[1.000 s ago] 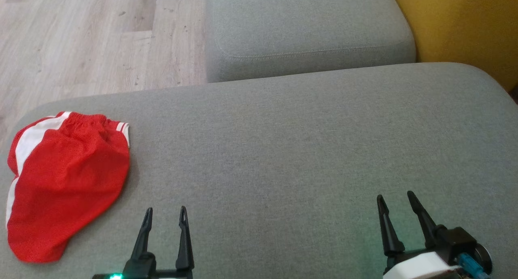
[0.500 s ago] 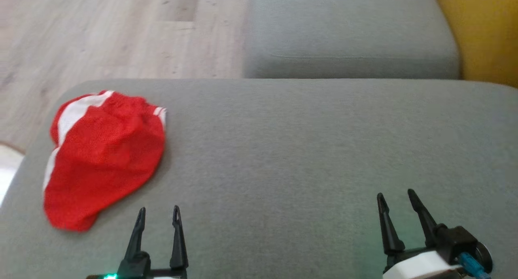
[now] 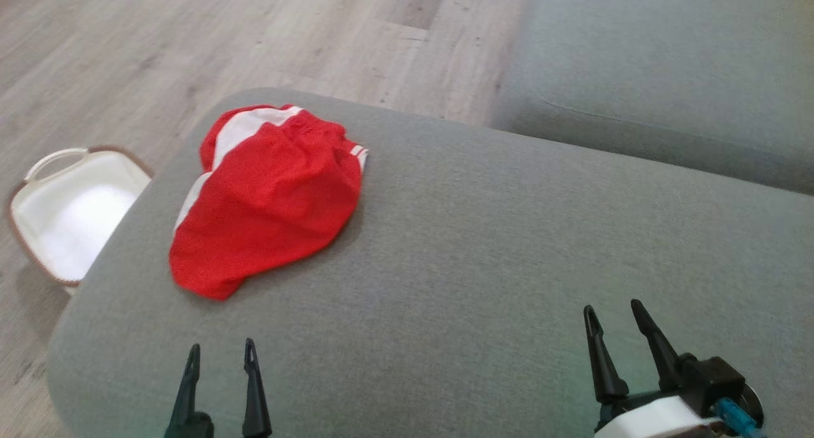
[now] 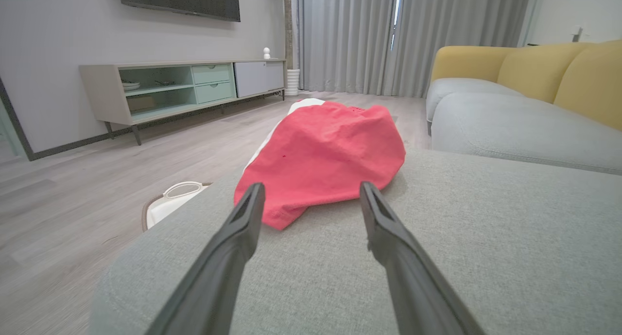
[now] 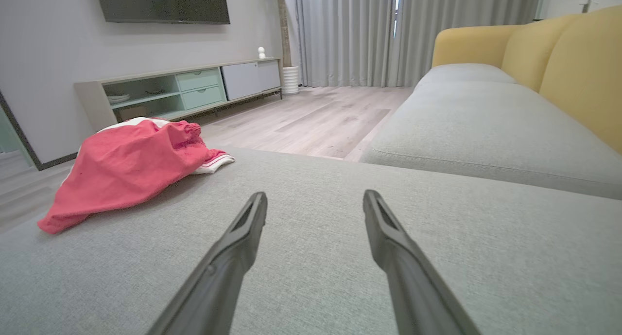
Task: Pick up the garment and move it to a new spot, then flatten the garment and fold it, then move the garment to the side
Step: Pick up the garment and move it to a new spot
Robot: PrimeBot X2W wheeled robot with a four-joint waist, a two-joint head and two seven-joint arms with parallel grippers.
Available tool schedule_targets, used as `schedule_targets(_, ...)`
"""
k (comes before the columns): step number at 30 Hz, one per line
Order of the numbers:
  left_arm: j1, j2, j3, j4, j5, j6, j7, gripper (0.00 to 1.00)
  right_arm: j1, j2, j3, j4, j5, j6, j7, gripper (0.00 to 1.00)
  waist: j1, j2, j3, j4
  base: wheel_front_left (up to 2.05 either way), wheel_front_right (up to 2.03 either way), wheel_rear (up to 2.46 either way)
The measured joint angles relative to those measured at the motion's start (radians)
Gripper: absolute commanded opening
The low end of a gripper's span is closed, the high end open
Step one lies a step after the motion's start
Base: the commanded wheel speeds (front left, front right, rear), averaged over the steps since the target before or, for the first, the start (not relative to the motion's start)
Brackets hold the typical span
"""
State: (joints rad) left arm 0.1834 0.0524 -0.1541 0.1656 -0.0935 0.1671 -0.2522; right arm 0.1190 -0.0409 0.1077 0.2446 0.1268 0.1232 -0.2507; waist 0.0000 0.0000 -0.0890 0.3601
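A red garment with white side stripes lies bunched near the left end of the grey sofa seat. In the left wrist view the garment sits straight ahead, just beyond my left gripper, whose fingers stand apart and empty. In the head view my left gripper is at the bottom, below the garment's near corner. My right gripper hovers open over bare cushion at the lower right, far from the garment, which lies off to its left in the right wrist view.
A white basket with a brown rim stands on the wooden floor left of the sofa end. A second grey cushion lies beyond, with yellow backrests. A low TV cabinet lines the far wall.
The head camera has swung left, so the garment sits nearer the picture's middle and the basket has come into view. My left gripper sits lower in the picture; both stay open.
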Motion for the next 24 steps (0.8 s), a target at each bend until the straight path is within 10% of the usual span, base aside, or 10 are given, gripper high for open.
schedule_targets(12, -0.054, 0.032, 0.025, -0.04, 0.042, -0.041, 0.0, 1.0, 0.001, 0.0, 0.008, 0.001, -0.021, 0.0, 0.0, 1.0, -0.0002, 0.0, 0.038, 0.046, 0.0, 0.0, 0.0)
schedule_targets(24, -0.725, 0.16, -0.023, 0.028, 0.093, -0.228, 0.228, 1.0, -0.056, -0.1, -0.014, -0.049, -0.083, 0.0, 0.0, 1.0, 0.0003, 0.0, 0.247, 0.017, 0.0, 0.0, 0.0)
